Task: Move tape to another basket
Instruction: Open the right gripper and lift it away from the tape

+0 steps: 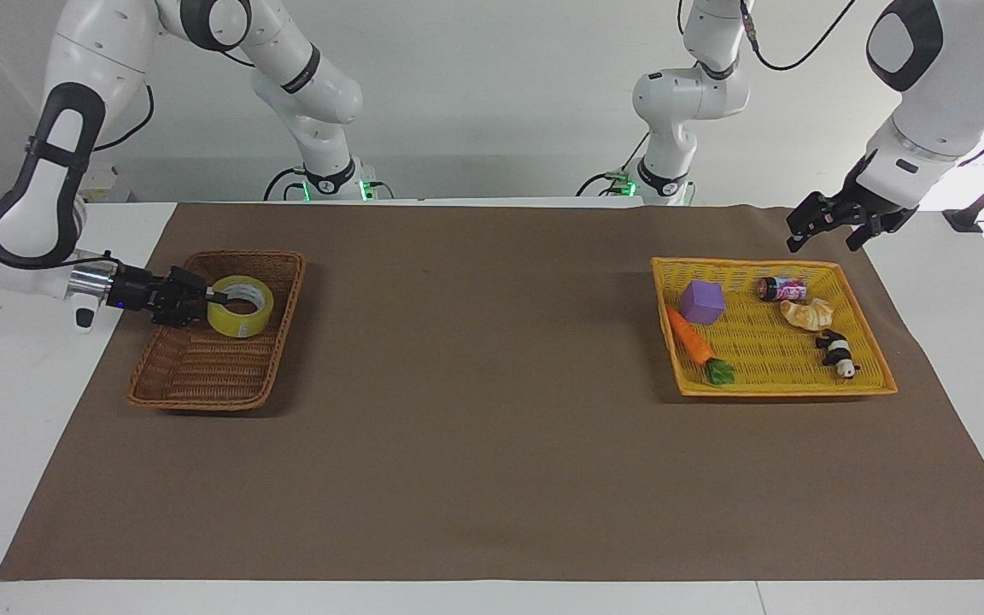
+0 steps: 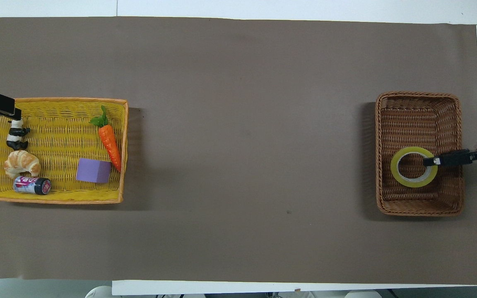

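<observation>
Tape (image 1: 240,306) sits low in the wicker basket (image 1: 202,389), its rim pinched by the right tool (image 1: 217,298); the left tool (image 1: 825,229) hangs open, empty, well apart from the basket.

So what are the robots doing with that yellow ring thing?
The right gripper is shut on the tape, holding it by its wall low inside the wicker basket, at the part nearest the robots. The left gripper waits open above the corner of the yellow basket, which holds a carrot, purple block, can, croissant and panda.
</observation>
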You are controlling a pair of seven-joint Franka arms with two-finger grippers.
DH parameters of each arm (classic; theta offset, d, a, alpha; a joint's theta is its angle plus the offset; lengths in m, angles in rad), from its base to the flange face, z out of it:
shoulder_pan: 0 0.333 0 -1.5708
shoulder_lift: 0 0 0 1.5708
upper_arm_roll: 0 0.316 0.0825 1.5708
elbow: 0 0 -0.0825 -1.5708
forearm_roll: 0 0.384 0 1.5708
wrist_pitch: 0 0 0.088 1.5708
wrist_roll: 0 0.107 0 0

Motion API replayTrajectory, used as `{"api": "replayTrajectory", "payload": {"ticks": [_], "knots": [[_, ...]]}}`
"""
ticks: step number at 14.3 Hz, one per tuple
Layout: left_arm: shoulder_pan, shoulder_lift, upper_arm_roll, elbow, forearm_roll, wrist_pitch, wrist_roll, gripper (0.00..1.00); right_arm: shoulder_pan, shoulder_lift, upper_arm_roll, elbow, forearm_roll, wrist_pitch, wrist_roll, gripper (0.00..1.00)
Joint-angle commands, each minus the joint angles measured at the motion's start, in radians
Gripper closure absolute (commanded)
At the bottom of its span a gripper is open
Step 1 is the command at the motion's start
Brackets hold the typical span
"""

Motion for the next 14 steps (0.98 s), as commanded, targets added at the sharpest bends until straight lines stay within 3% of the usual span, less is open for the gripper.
{"api": "replayTrajectory", "payload": {"ticks": [1, 2, 3, 4, 5, 6, 10, 14], "knots": [[-0.049, 0.020, 0.008, 0.037, 0.037, -0.035, 0.008, 0.00, -0.015, -0.013, 0.012, -0.015, -0.029, 0.026, -0.031, 1.00], [-0.053, 0.017, 0.000, 0.035, 0.052, -0.024, 0.008, 0.00, -0.013, -0.013, 0.012, -0.015, -0.032, 0.029, -0.031, 0.97], [-0.052, 0.017, -0.009, 0.034, 0.048, -0.019, 0.008, 0.00, -0.013, -0.013, 0.014, -0.014, -0.040, 0.038, -0.031, 0.85], [-0.044, 0.013, -0.009, 0.022, 0.045, -0.021, 0.008, 0.00, -0.010, -0.013, 0.014, -0.009, -0.054, 0.040, -0.031, 0.60], [-0.038, 0.002, -0.008, -0.004, 0.043, -0.024, 0.007, 0.00, -0.006, -0.013, 0.014, -0.009, -0.054, 0.040, -0.031, 0.23], [-0.036, -0.007, -0.005, -0.018, 0.043, -0.028, 0.005, 0.00, -0.003, -0.013, 0.014, -0.005, -0.054, 0.040, -0.031, 0.01], [-0.036, -0.007, -0.003, -0.017, 0.045, -0.027, 0.002, 0.00, 0.043, -0.043, 0.020, 0.041, -0.086, 0.055, -0.023, 0.01], [-0.036, -0.007, -0.003, -0.017, 0.045, -0.027, 0.002, 0.00, 0.180, -0.198, 0.019, 0.109, -0.288, 0.098, 0.088, 0.01]]}}
